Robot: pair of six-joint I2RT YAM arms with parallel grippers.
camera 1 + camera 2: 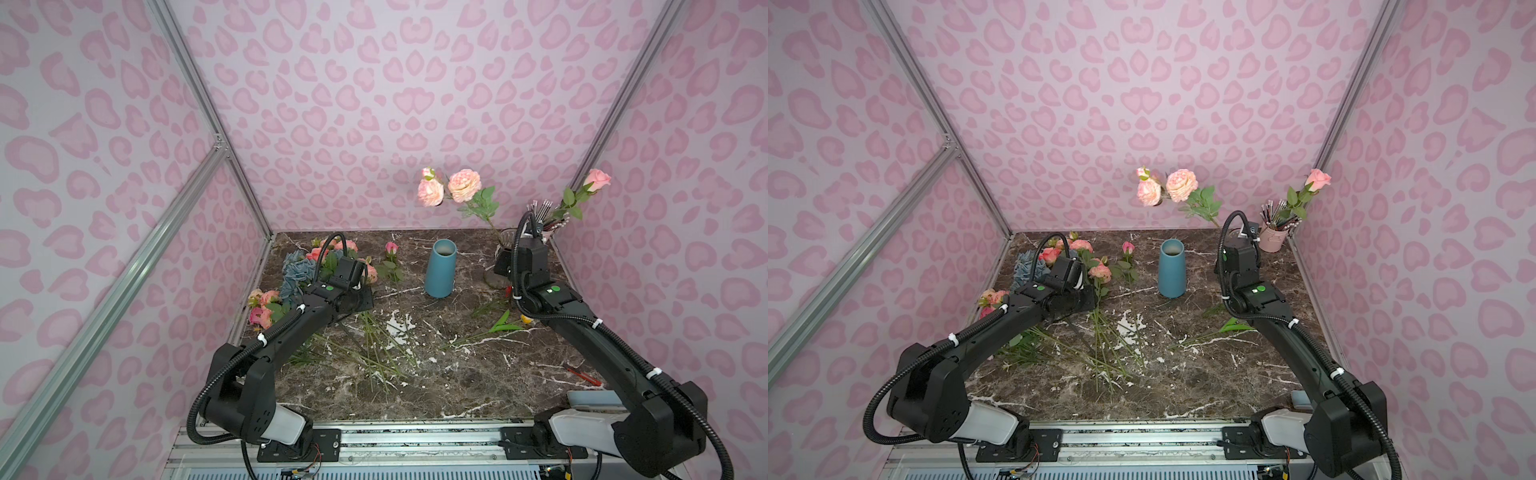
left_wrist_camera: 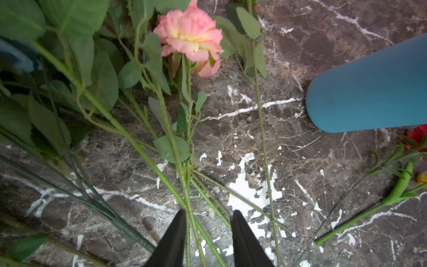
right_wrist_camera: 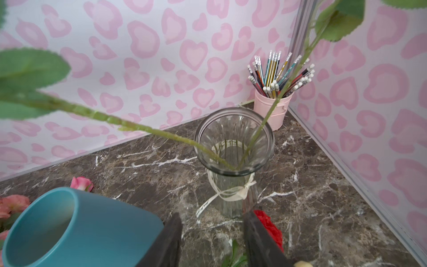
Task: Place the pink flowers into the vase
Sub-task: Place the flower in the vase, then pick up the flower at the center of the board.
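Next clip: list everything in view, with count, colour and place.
pink flowers: two stems, pink, standing in glass vase; many more lying on table by left arm
glass vase: one, clear, far right
blue vase: one, teal, centre
hydrangea bunch: one, dusty blue, among lying flowers
pencil cup: one, pink, far right corner
red bloom: one, red, on table by glass vase
table: one, dark marble
left pincer: black, open, astride lying stems
right pincer: black, open, before glass vase

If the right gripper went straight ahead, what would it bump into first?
Probably the glass vase, which stands right ahead between its jaws. The right gripper looks apart from it, though depth is hard to judge.
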